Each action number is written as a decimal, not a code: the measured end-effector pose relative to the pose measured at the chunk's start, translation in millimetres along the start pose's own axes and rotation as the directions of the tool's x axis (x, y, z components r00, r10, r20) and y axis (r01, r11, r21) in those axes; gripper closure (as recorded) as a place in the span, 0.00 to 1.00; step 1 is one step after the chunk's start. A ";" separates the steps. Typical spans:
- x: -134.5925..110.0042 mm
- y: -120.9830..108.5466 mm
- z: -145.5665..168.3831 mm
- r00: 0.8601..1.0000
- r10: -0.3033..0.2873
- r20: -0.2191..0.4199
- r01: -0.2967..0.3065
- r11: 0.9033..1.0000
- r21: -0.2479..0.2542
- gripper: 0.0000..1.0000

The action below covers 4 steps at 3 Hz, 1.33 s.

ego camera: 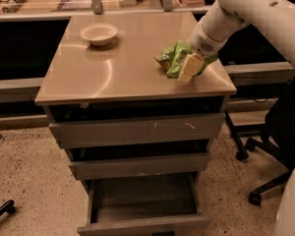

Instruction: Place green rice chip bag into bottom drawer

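The green rice chip bag (173,57) is a crumpled lime-green bag at the right front part of the cabinet top (113,73). My gripper (189,69) comes down from the upper right and is starting to close around the bag, with one cream-coloured finger (191,66) lying across its front. The bag rests at or just above the surface. The bottom drawer (142,203) stands pulled out below, showing a dark boxy inside with nothing in it. The two drawers above it are only slightly out.
A pale bowl (99,33) sits at the back left of the cabinet top. A desk with clutter runs along the back. An office chair base (265,181) stands on the floor to the right. A dark chair leg stands at the lower left.
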<state>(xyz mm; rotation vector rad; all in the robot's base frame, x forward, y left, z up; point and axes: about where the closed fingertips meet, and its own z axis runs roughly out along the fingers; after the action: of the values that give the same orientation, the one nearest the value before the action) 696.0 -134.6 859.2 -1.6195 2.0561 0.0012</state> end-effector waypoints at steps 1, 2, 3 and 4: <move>0.0 0.0 0.0 1.000 0.000 0.000 0.000 1.000 0.000 0.42; 0.0 0.0 0.0 1.000 0.000 0.000 0.000 1.000 0.000 0.65; -1.3 10.7 -7.7 0.999 -0.032 0.023 0.032 0.999 -0.013 0.88; -2.3 35.1 -24.3 0.993 -0.092 0.077 0.096 0.994 -0.047 1.00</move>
<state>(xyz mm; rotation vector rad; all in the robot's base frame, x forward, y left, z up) 655.0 -130.0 870.3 -1.7189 1.9366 0.0799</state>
